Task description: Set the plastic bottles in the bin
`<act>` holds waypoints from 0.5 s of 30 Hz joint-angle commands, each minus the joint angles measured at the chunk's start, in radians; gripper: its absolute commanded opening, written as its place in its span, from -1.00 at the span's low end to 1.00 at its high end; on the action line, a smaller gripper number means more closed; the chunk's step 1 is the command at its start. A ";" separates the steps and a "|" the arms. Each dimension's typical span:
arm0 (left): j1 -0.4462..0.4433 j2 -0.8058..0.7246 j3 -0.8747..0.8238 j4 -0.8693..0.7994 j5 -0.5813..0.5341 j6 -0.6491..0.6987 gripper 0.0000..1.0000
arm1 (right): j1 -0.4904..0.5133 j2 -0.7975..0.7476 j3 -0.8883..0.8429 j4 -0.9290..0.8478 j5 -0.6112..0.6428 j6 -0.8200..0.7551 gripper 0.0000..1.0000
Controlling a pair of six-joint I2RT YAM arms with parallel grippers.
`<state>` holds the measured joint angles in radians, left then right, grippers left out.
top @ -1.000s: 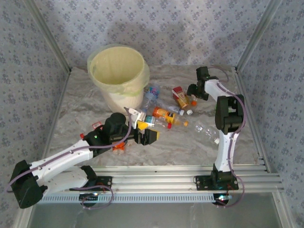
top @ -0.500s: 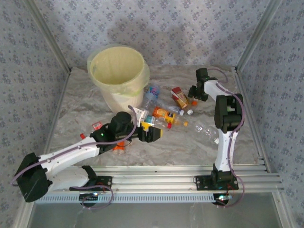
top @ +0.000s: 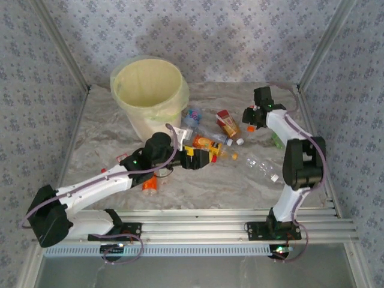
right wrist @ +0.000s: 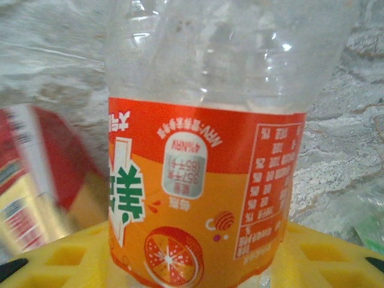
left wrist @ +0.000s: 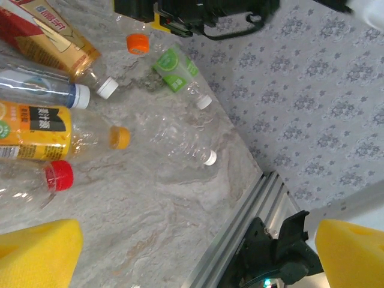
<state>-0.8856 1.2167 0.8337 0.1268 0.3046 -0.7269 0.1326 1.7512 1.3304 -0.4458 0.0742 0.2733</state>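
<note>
**Bin** (top: 150, 90): cream-white with a pale yellow liner. It stands upright behind and to the left of the left gripper (top: 204, 158), well apart from it.

**Left gripper:** released, jaws spread wide, its yellow foam fingertips (left wrist: 37, 252) at either side of the left wrist view over the marbled table (left wrist: 150, 204).

**Plastic bottles, ahead of the left fingertips:** all lie on their sides.
- Nearest the left fingertip is a red-capped bottle (left wrist: 57, 175).
- Just beyond it lie a yellow-labelled bottle (left wrist: 36, 132), a blue-collared bottle (left wrist: 42, 90) and a red-and-gold bottle (left wrist: 54, 36).
- Toward the right fingertip lie a clear white-capped bottle (left wrist: 183, 141) and, past it, a green-labelled bottle (left wrist: 173, 69).

**Right gripper** (top: 252, 118): at the far right of the bottle cluster. It is clenched on an orange-labelled bottle (right wrist: 198, 180), whose label sits between the yellow pads (right wrist: 60, 258) and whose clear body extends out past them.
</note>
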 commanded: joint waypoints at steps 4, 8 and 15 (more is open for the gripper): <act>0.088 0.085 0.117 0.036 0.115 -0.007 0.99 | 0.108 -0.239 -0.167 0.033 -0.070 -0.040 0.08; 0.138 0.120 0.164 0.050 0.180 0.011 0.99 | 0.182 -0.391 -0.254 0.021 -0.137 -0.044 0.06; 0.198 0.164 0.191 0.116 0.259 0.002 0.99 | 0.293 -0.598 -0.358 -0.010 -0.243 -0.007 0.06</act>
<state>-0.7006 1.3632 0.9882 0.1707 0.4911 -0.7246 0.4049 1.2083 1.0046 -0.4324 -0.0994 0.2512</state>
